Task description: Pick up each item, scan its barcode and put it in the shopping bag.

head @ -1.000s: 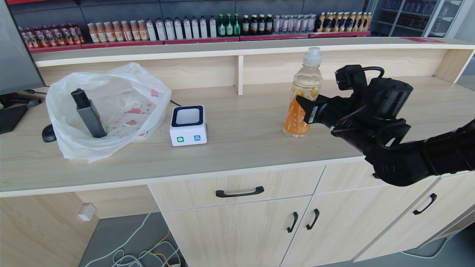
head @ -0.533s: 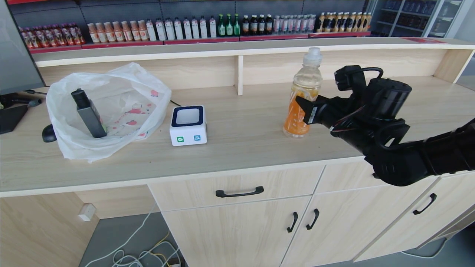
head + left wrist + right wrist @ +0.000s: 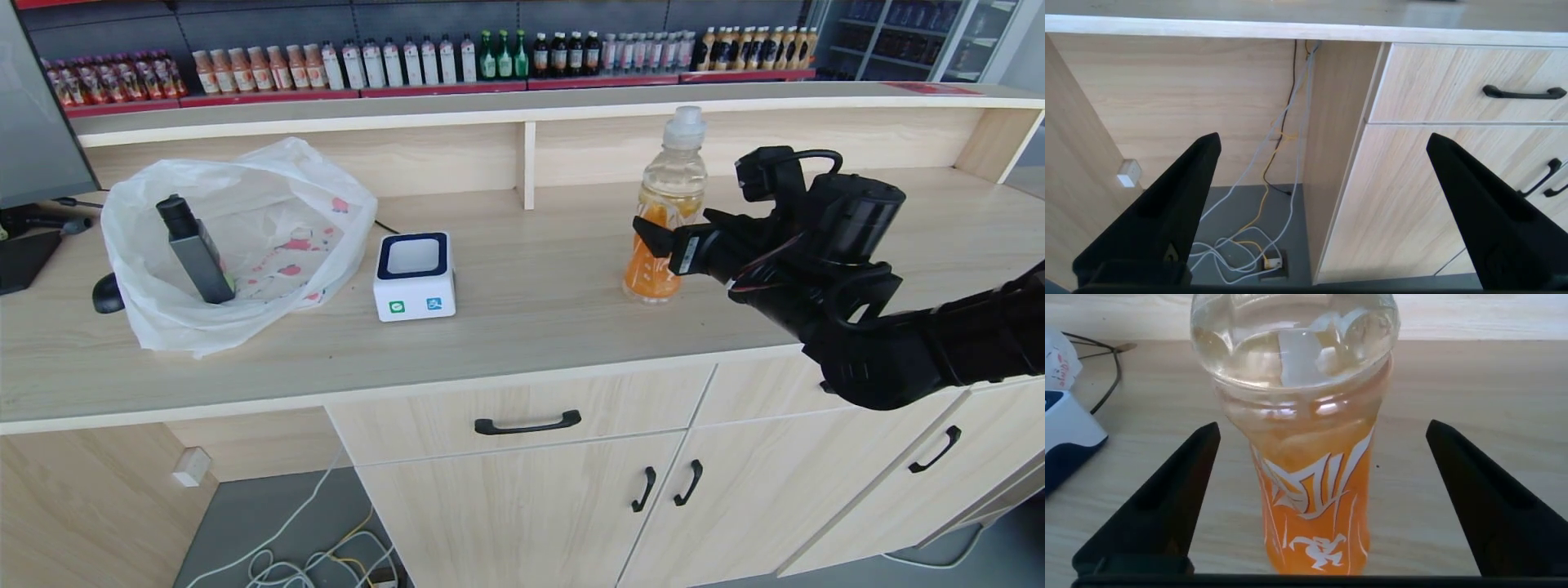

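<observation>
The orange drink bottle (image 3: 671, 196) stood upright on the counter (image 3: 531, 318), to the right of the scanner box (image 3: 414, 276) and well apart from the shopping bag (image 3: 245, 237). Within the last second the right gripper (image 3: 663, 233) had opened, so its wide-open jaws flanked the bottle without gripping it. Closing looked like the next step.

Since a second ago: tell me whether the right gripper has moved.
No. The right gripper has stayed in place by the orange bottle; only its jaws have opened.
</observation>
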